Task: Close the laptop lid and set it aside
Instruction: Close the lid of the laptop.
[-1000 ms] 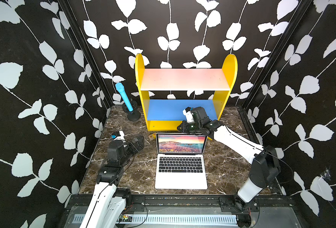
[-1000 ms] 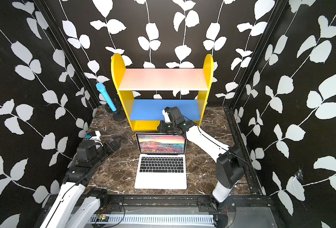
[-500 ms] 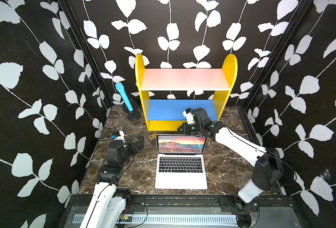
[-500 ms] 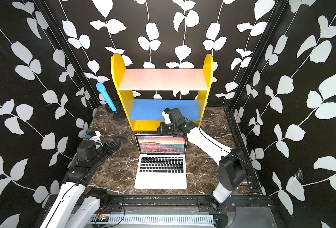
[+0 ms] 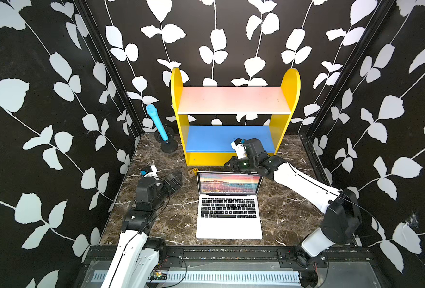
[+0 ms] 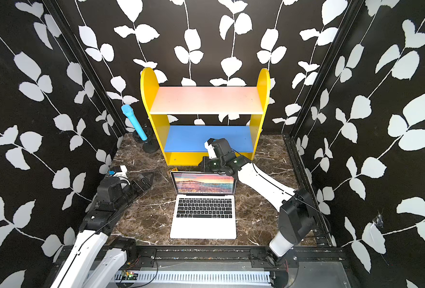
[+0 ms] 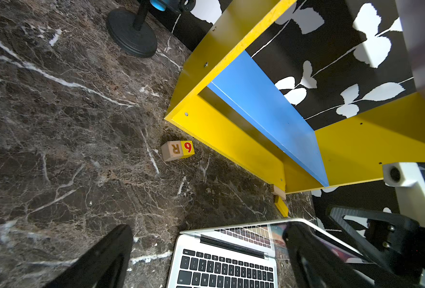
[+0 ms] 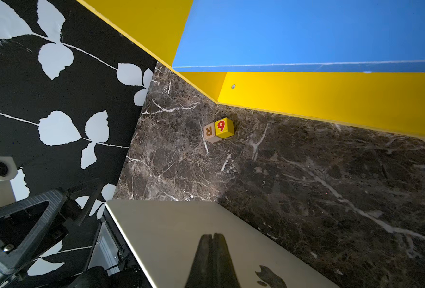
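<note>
The laptop (image 5: 228, 217) (image 6: 202, 220) lies open on the marble table, keyboard toward the front. Its lid (image 5: 228, 183) (image 6: 205, 184) stands tilted back and shows a sunset picture. My right gripper (image 5: 228, 165) (image 6: 204, 166) is shut, just behind the lid's top edge. In the right wrist view its closed fingertips (image 8: 213, 235) lie over the lid's silver outer face (image 8: 171, 229), near the dark logo; whether they touch it I cannot tell. My left gripper (image 5: 177, 177) (image 6: 148, 177) is open and empty, left of the laptop. In the left wrist view the left gripper (image 7: 207, 228) frames the laptop's hinge corner (image 7: 221, 251).
A yellow shelf (image 5: 233, 159) with a blue lower board (image 5: 227, 138) stands right behind the laptop. A small lettered block (image 5: 194, 171) (image 7: 177, 150) (image 8: 218, 129) lies between the two. A blue microphone on a black stand (image 5: 159, 124) is at the back left.
The right arm's elbow has shifted slightly outward while its shut gripper stays at the lid's top edge. The lid has tipped slightly forward. The left arm has not moved.
</note>
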You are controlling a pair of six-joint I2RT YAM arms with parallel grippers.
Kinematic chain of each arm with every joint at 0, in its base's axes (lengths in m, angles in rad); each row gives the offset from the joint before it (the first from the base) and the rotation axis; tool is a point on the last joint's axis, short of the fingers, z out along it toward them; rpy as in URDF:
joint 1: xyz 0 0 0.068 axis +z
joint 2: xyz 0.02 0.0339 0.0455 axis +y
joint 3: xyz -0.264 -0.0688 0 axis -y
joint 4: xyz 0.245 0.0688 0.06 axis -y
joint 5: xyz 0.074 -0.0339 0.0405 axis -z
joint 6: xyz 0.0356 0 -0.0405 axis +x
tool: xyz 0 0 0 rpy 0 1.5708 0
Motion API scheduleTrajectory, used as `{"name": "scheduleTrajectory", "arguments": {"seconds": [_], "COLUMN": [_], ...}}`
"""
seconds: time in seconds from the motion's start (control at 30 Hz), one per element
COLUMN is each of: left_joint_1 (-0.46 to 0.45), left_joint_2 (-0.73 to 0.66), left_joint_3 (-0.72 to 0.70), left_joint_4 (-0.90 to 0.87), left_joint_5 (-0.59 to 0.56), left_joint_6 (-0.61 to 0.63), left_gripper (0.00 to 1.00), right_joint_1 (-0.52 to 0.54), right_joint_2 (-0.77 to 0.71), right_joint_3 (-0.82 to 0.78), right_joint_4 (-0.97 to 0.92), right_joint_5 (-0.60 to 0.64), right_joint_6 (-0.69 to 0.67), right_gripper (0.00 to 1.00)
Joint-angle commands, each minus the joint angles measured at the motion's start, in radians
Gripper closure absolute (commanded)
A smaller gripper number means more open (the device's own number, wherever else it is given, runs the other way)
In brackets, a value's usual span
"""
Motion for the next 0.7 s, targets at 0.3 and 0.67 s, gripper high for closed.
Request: {"name": "scheduleTrajectory", "arguments": {"seconds": [0.3,0.67], "left_joint_1": [-0.002,-0.002], "left_joint_2": [-0.005,-0.005], "left_joint_3": [0.022,0.019], "left_joint_4": [-0.005,-0.003], "left_joint_5": [-0.001,-0.002], "left_joint_6": [-0.001,-0.002], "left_gripper": [0.02,0.02], "right_joint_1": [0.042,0.074], "right_joint_2": [-0.032,-0.055], "right_joint_3": [-0.068,-0.082], "right_joint_4": [-0.038,-0.061], "right_joint_5": [-0.003,0.015], "right_joint_6": [-0.005,-0.015], "right_gripper": [1.00,1.00]}}
